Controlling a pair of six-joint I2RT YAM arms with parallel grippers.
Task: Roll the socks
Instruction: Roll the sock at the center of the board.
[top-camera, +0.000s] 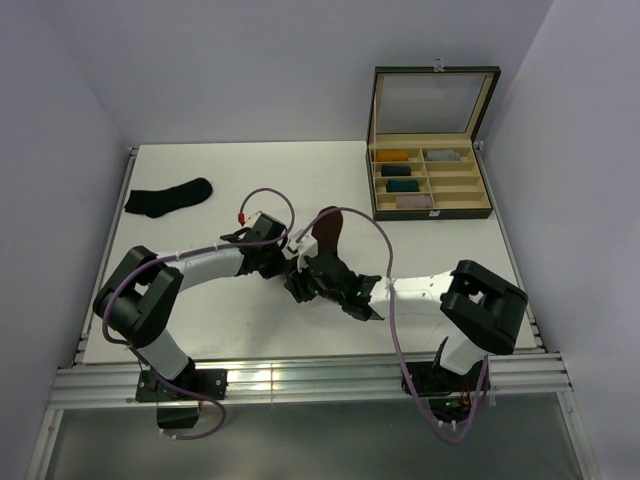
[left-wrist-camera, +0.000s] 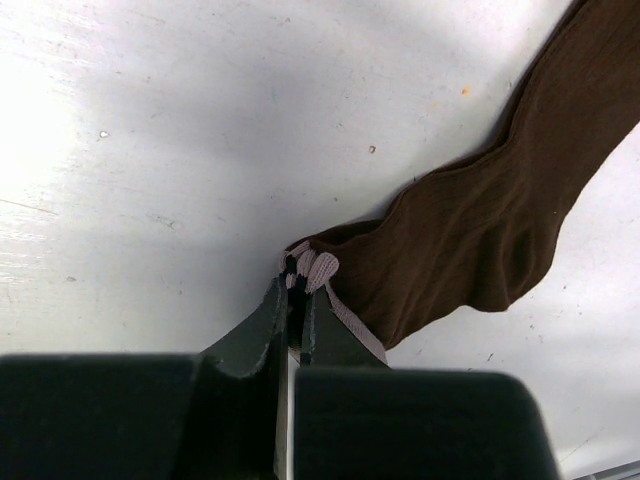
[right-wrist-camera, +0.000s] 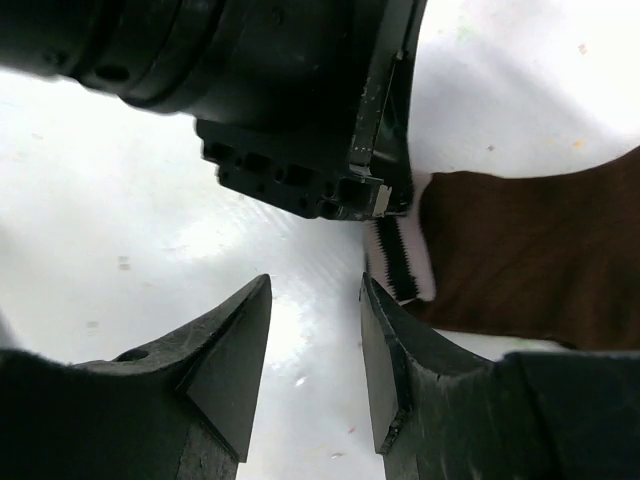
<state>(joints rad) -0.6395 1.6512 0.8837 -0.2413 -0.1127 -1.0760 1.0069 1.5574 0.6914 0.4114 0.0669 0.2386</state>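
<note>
— Left gripper (left-wrist-camera: 296, 300), what has it got?
— Its jaws are clamped on the striped cuff of the brown sock (left-wrist-camera: 500, 230), whose length runs away from the fingertips toward the far side of the table (top-camera: 450, 270).
— And the right gripper (right-wrist-camera: 315, 330)?
— Jaws apart, empty, just beside that cuff. Rolling should run from there along the sock, I judge, with open tabletop on both sides. The black sock (top-camera: 168, 196) lies well apart by the far-left edge, nearer the left arm

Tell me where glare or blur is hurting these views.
Top external: sharp, even light, glare only along the near edge of the table. Left wrist: brown sock crisp, left claw a dark silhouette. Right wrist: table blown out white around the right claw.
</note>
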